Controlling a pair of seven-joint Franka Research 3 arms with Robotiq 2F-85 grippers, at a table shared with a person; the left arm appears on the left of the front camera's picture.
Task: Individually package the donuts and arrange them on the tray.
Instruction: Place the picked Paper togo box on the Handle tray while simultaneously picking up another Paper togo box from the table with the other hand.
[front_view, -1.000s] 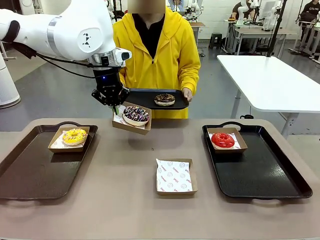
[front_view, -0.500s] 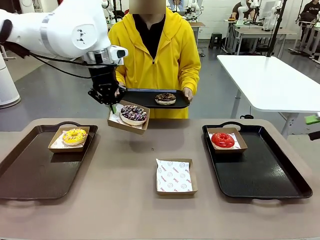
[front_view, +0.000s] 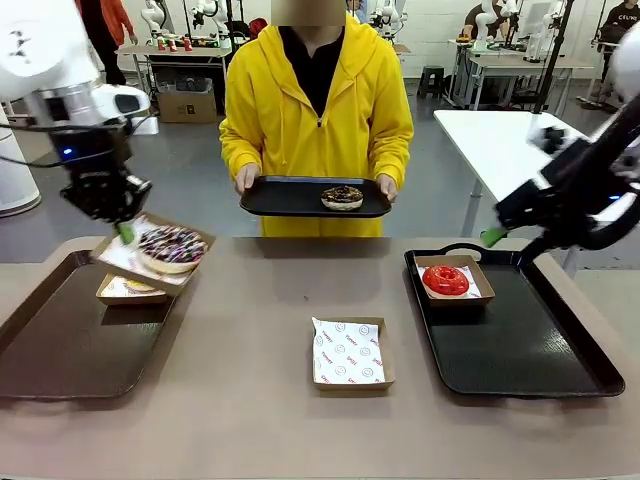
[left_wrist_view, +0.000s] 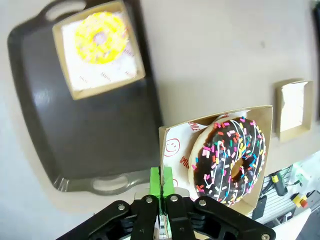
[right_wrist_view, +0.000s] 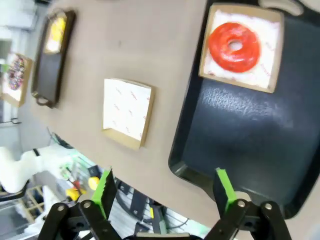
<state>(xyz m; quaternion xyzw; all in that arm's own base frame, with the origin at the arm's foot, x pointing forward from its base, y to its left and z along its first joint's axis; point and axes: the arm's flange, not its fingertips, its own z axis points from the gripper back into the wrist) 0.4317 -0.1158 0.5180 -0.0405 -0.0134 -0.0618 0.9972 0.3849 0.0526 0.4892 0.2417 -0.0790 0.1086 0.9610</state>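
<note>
My left gripper is shut on the edge of a cardboard box that holds the chocolate donut with coloured sprinkles. The box hangs tilted over the far end of the left tray. Below it, partly hidden, sits the boxed yellow donut. The left wrist view shows the green pads pinching the box rim beside the sprinkled donut. The red donut lies boxed at the far end of the right tray. My right gripper hovers open above that tray, holding nothing.
An empty paper-lined box lies at the table's middle, between the two trays. The person stands at the far side and holds a black tray with a dark chocolate donut on it. A white table stands behind on the right.
My left arm has carried the boxed sprinkled donut leftward, from in front of the person to above the left tray. My right arm has come in from the right over the right tray.
</note>
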